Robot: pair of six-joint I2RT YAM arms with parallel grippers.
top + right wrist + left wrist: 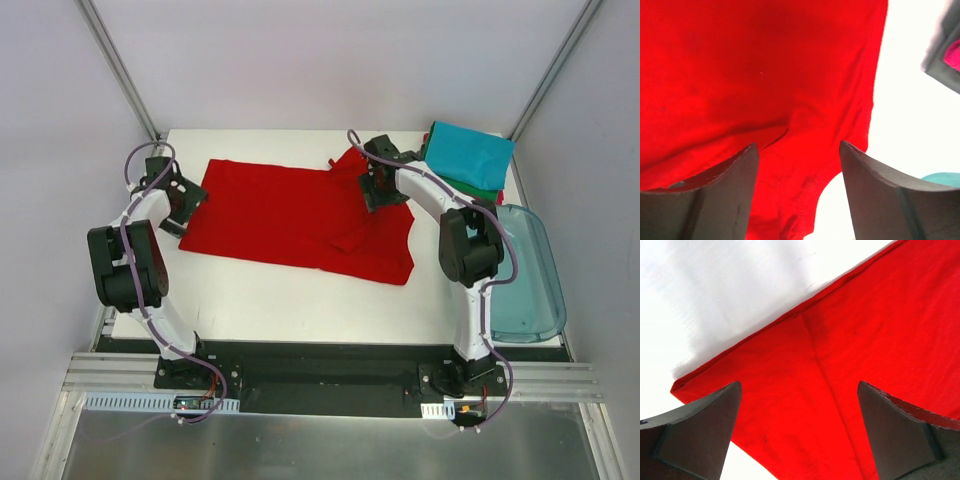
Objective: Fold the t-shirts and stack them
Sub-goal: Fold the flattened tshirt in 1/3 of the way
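Note:
A bright red t-shirt [300, 215] lies spread on the white table, partly folded, with a sleeve sticking out at the back right. My left gripper [186, 205] hovers open over the shirt's left edge; in the left wrist view [799, 385] red cloth [840, 340] with a seam fills the gap between the jaws. My right gripper [378, 190] is open over the shirt's back right part; the right wrist view [797, 145] shows the red hem [805, 190] between its jaws. Neither holds anything. A folded teal shirt [470, 155] tops a stack with a green one [482, 189] beneath, at the back right corner.
A clear bluish plastic tub [522, 265] lies at the table's right edge, beside the right arm. White walls and metal posts close in the back and sides. A crimson-pink patch [952, 54] and a teal one [945, 178] show at the right of the right wrist view.

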